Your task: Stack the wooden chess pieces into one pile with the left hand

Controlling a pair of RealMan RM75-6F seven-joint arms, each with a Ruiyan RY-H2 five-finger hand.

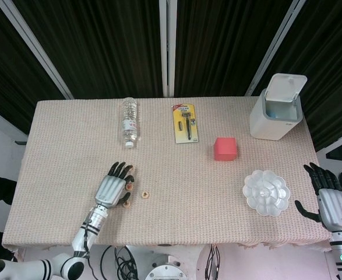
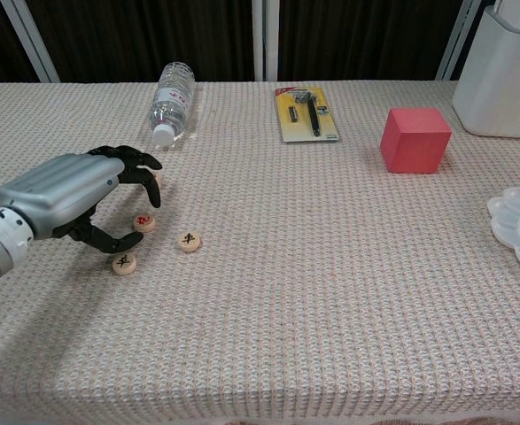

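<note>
Several round wooden chess pieces lie apart on the woven cloth at the front left. In the chest view I see a red-marked piece point(image 2: 144, 222), a black-marked piece point(image 2: 188, 241) to its right and another black-marked piece point(image 2: 124, 263) nearer the front. A further piece point(image 2: 157, 180) is mostly hidden behind the fingers. My left hand point(image 2: 82, 199) arches over the red-marked piece, fingers curved beyond it and thumb in front, holding nothing. From the head view the left hand point(image 1: 113, 185) covers most pieces; one piece point(image 1: 145, 195) lies free to its right. My right hand point(image 1: 332, 204) hangs open off the table's front right corner.
A water bottle point(image 2: 173, 97) lies on its side behind the pieces. A carded razor pack point(image 2: 307, 113) sits at the back middle, a red cube point(image 2: 415, 139) right of it. A white bin point(image 1: 277, 108) stands at the back right, a white flower-shaped dish point(image 1: 266, 192) in front of it.
</note>
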